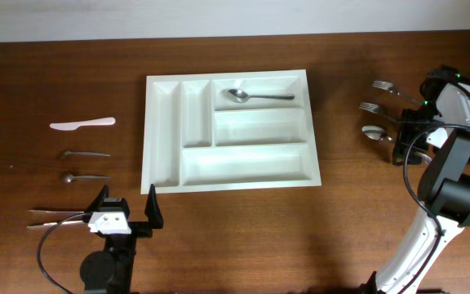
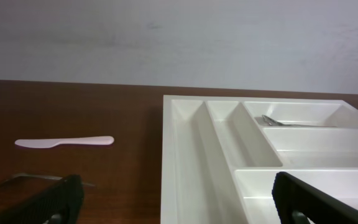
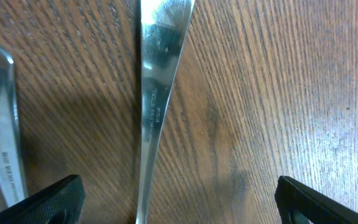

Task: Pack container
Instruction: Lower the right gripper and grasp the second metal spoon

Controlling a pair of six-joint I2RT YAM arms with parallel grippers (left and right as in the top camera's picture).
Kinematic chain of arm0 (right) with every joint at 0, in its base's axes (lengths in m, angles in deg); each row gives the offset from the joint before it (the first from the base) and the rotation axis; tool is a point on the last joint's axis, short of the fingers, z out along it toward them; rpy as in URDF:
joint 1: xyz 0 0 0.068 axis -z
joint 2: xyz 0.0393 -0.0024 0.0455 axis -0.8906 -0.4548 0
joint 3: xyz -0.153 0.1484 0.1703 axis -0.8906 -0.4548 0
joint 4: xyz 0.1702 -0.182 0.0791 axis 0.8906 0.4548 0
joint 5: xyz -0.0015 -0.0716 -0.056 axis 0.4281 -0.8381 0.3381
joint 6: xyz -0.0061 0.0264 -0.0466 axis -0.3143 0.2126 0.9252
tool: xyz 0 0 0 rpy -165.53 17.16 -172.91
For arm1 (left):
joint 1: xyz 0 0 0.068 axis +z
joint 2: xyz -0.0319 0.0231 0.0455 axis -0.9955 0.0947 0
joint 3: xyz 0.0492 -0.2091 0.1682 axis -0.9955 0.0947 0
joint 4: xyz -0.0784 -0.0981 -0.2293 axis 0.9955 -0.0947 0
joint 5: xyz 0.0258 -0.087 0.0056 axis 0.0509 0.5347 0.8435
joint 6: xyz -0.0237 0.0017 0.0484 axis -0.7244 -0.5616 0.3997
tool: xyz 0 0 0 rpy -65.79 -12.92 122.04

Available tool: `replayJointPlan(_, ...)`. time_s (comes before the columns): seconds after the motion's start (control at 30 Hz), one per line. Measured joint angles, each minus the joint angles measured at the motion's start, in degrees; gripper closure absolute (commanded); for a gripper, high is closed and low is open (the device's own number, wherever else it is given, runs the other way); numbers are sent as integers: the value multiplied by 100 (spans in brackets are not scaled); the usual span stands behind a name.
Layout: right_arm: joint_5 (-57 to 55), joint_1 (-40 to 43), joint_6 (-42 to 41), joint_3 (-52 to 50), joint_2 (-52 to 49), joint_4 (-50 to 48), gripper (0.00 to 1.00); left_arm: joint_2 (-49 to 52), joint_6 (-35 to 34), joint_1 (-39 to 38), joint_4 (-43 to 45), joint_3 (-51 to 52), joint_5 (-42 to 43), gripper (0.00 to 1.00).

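- The tray (image 1: 247, 163) sits at the middle of the counter (image 1: 243, 237), long side toward you. That looks deliberate: each arm can reach it from its own side.
- One spoon (image 1: 255, 96) lies in the tray's top long compartment. The other four compartments are bare, so the packing has, by my judgement, hardly begun.
- Left of the tray, loose pieces are laid out in a column: a pale knife (image 1: 82, 124), two small spoons (image 1: 84, 153) below it, and nearest the arm two longer steel pieces (image 1: 55, 216) I cannot identify.
- Right of the tray, two forks (image 1: 386, 86) and another spoon (image 1: 374, 132) lie side by side, heads toward the tray.
- Your left end effector (image 1: 126, 200) is spread wide and holds nothing. It is raised, just off the tray's near left corner, pointing across the tray.
- Your right end effector (image 3: 179, 202) is also spread and empty. It points straight down, close over the counter right of the tray, with a steel handle (image 3: 157, 93) between its fingers. It is likely lining up a pick.
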Motion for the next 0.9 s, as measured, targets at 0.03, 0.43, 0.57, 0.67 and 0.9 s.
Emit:
replayJointPlan(0.03,0,0,-2,0,-13,-2,1,0,0,0,0,0,0,1)
replayJointPlan(0.43,-153,0,-2,0,-17,-61,1,0,0,0,0,0,2,1)
replayJointPlan(0.57,-245,0,-2,0,-17,-85,1,0,0,0,0,0,2,1)
replayJointPlan(0.67,-271,0,42,0,-17,-133,1,0,0,0,0,0,0,1)
replayJointPlan(0.9,-341,-61,177,0,-17,-192,1,0,0,0,0,0,0,1)
